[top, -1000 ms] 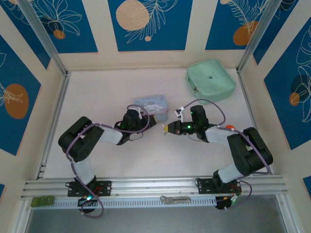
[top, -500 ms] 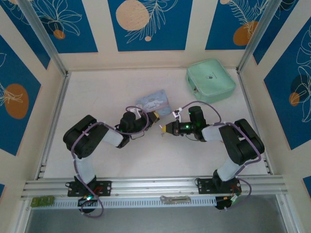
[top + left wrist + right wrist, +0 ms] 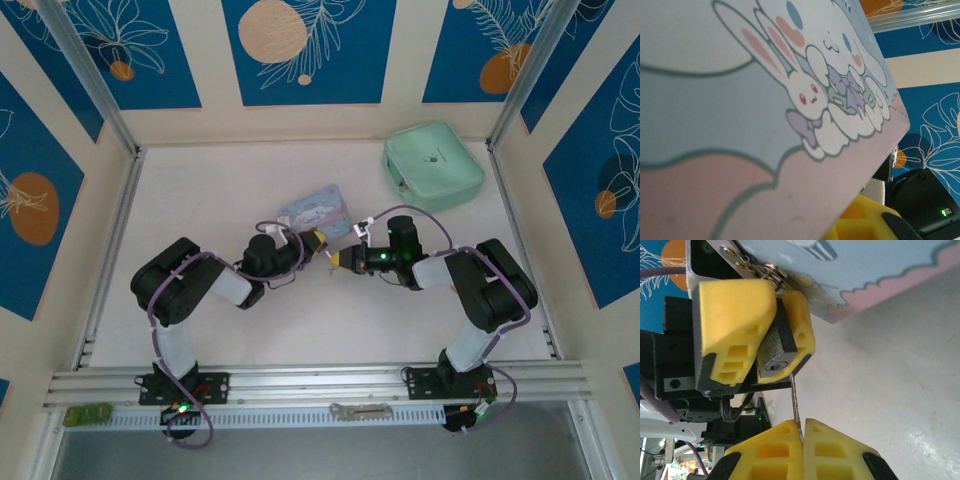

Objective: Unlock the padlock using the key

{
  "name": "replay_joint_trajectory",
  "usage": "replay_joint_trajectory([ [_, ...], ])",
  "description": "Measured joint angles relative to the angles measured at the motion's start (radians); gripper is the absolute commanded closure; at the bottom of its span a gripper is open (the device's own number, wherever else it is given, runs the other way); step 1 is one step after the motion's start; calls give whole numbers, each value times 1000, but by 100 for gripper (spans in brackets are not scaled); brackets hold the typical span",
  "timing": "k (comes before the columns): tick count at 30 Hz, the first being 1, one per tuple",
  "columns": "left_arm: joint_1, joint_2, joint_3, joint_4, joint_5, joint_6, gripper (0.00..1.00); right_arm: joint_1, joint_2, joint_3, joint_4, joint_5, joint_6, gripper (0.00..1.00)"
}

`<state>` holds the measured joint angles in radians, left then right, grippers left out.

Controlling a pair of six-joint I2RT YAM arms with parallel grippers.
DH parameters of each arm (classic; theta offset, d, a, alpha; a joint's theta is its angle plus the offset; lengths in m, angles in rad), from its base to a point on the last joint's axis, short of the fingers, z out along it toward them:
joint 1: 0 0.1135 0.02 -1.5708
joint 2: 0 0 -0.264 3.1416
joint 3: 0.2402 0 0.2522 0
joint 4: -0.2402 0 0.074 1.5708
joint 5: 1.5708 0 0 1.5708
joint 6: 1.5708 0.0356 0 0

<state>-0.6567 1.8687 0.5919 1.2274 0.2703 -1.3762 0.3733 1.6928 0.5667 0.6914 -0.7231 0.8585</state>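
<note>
while left fingers (image 3: 735, 315) clamp the padlock (image 3: 774, 354), right fingers (image 3: 832, 446) pinch the key (image 3: 795, 402) just beside it.

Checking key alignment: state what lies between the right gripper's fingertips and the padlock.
Right wrist view: just the thin blade of the key, pinched in the right gripper and reaching the padlock clamped by the left gripper.

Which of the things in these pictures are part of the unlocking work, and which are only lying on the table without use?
In use: padlock, gripped by the left end effector; key, held by the right end effector, its tip close to the padlock; cartoon tin box, beside the padlock.
Lying about: mint green pouch; small grey metal part on the front rail.
</note>
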Motion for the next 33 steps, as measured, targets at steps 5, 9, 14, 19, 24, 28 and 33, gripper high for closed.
replay_joint_trajectory([
  [5,0,0,-2,8,0,-3,100,0,0,3,24,-4,14,100],
  [9,-1,1,-2,11,0,-3,100,6,0,3,31,-11,14,100],
  [14,-3,16,-2,22,0,-3,100,11,-2,-5,36,-12,14,100],
  [19,-8,21,-2,26,-1,-4,100,11,-2,-8,40,-11,18,100],
  [24,-10,21,-2,31,-2,-4,100,12,-2,-8,43,-11,26,100],
  [28,-14,20,-2,40,-8,-5,100,12,-2,-8,49,-6,36,100],
  [33,-20,19,-2,45,-17,-4,100,13,-2,-5,53,5,49,100],
])
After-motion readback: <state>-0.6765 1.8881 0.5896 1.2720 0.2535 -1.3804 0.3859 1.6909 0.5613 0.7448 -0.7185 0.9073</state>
